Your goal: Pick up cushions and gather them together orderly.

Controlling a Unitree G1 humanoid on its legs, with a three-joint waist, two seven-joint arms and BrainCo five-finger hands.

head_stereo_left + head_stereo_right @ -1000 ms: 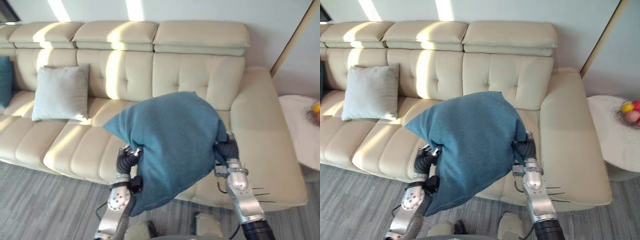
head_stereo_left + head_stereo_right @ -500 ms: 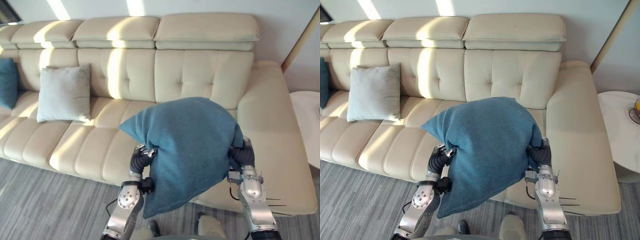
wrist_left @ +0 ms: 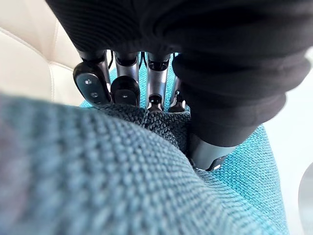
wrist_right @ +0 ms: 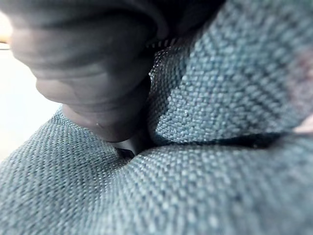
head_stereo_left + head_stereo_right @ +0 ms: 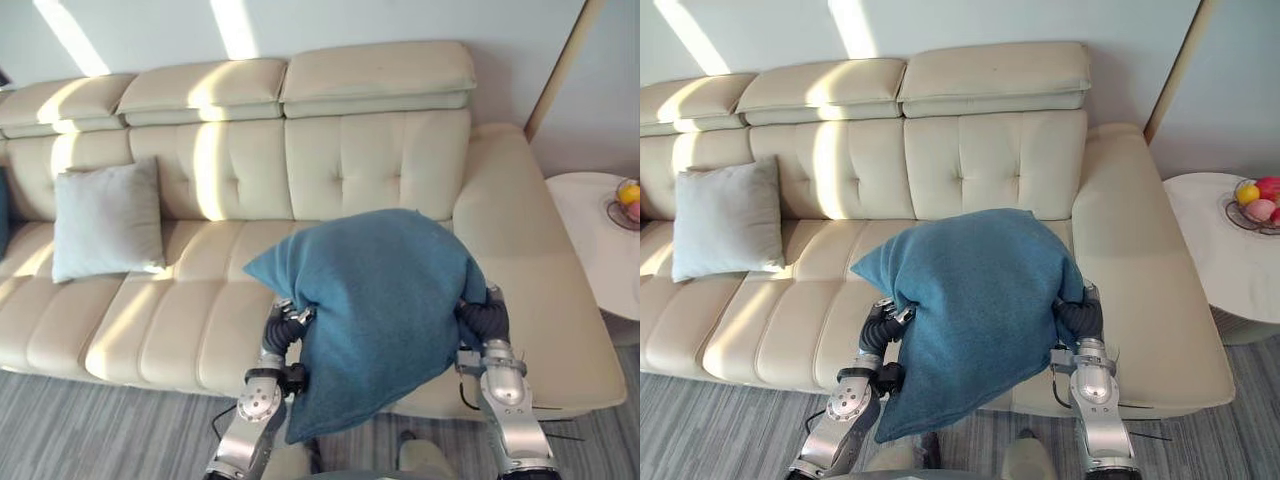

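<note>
A big blue cushion (image 5: 385,300) hangs above the sofa's front edge, held between both hands. My left hand (image 5: 283,328) grips its left side; the left wrist view shows the fingers (image 3: 124,85) and thumb pinching a fold of the blue cushion (image 3: 98,176). On the cushion's right side sits my right hand (image 5: 482,318), and in the right wrist view its thumb (image 4: 122,132) digs into a crease of the blue cushion (image 4: 195,186). A light grey cushion (image 5: 105,220) leans upright against the sofa back at the left. The edge of a dark teal cushion (image 5: 2,215) shows beyond it.
The cream leather sofa (image 5: 380,160) spans the view, its wide right armrest (image 5: 1130,260) next to my right hand. A round white side table (image 5: 1215,250) with a bowl of fruit (image 5: 1255,203) stands at the right. Grey plank floor (image 5: 700,420) runs in front.
The whole picture has shifted, so the camera moved. The blue cushion stays held between both hands in front of the sofa's right seat.
</note>
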